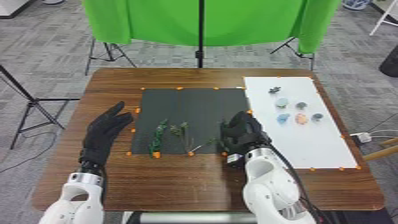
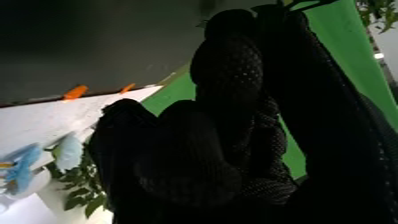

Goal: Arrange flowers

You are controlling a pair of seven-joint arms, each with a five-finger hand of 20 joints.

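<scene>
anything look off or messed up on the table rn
Nothing stands out. The greenery lies on the dark mat, and the small flowers are on the white sheet. Both the mat and the sheet look flat, and I can make out no spill or damage.

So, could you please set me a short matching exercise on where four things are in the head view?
Things:
1. left hand
2. peach-coloured piece
3. green cloth
4. leafy stems

Places:
A. on the dark mat
B. beyond the table's far edge
C. left of the dark mat
D. on the white sheet

Pairs: 1-C, 2-D, 3-B, 4-A.
</scene>
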